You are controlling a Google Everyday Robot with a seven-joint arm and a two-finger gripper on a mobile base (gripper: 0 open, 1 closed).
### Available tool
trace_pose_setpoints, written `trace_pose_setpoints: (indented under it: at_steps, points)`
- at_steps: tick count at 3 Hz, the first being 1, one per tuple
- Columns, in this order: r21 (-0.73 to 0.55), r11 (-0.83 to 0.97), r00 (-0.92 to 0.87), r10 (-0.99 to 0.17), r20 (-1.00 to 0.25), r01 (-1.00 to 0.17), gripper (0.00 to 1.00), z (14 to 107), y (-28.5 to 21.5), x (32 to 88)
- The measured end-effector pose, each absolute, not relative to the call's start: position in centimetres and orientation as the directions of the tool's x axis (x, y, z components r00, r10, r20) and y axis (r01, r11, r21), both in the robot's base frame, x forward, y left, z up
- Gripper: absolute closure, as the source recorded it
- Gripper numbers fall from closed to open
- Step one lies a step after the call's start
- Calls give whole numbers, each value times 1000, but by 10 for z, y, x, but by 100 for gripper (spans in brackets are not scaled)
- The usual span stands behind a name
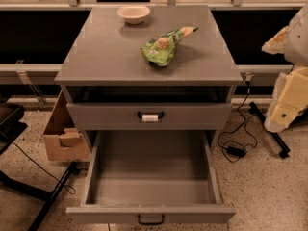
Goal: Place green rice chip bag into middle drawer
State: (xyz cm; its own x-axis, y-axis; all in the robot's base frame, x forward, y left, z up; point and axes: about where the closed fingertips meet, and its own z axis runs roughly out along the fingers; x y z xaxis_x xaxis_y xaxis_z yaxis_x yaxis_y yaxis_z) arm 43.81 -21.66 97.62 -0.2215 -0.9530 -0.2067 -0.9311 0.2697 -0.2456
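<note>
The green rice chip bag (163,46) lies crumpled on the grey cabinet top (106,57), right of centre. The middle drawer (151,174) is pulled wide open below, with a bare grey floor and a black loop handle (150,219) on its front. My gripper (284,109) is at the right edge of the view, beside the cabinet, well above the height of the closed drawer and well apart from the bag. It holds nothing that I can see.
A cream bowl (134,14) stands at the back of the cabinet top. A closed drawer front with a white-tagged handle (150,116) sits above the open drawer. A cardboard box (62,134) is on the floor at left, cables (236,148) at right.
</note>
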Motion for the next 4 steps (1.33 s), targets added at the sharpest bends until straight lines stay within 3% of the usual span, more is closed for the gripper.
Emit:
trace_pose_setpoints:
  at_steps: [1, 2, 4]
  points:
    - [-246, 270, -221, -953, -207, -931, 0, 976, -217, 438]
    - [-337, 201, -122, -963, -242, -920, 0, 966, -190, 472]
    - [-620, -51, 208, -961, -182, -783, 0, 968, -109, 596]
